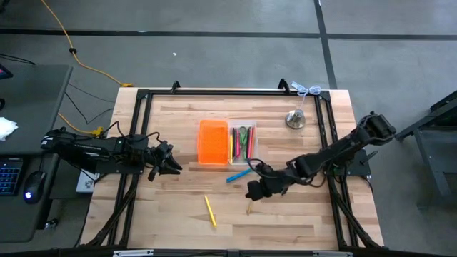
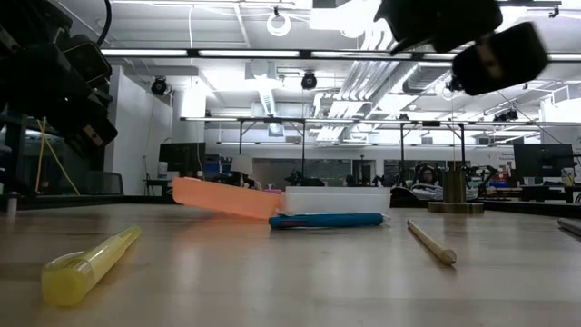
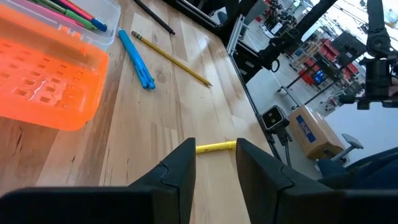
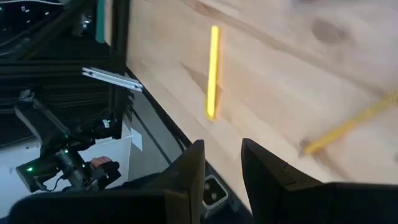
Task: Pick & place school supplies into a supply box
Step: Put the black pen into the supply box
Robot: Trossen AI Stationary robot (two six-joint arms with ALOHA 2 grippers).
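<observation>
The supply box lies open mid-table, its orange half (image 1: 213,141) flat beside its clear tray (image 1: 243,143), which holds several pens. A blue pen (image 1: 239,175) lies by the box's near edge, a tan pencil (image 4: 354,124) lies nearer, and a yellow highlighter (image 1: 210,210) rests flat toward the near edge. My left gripper (image 1: 170,165) hovers open, left of the box, with the highlighter (image 3: 216,147) showing past its fingers. My right gripper (image 1: 253,191) hovers open above the table near the pencil, right of the highlighter (image 4: 213,71).
A silver bell-shaped object (image 1: 295,119) stands near the far right corner. The black frame rails (image 1: 139,114) run along the table's left, right and far sides. Bare wood (image 1: 285,228) stretches along the near edge.
</observation>
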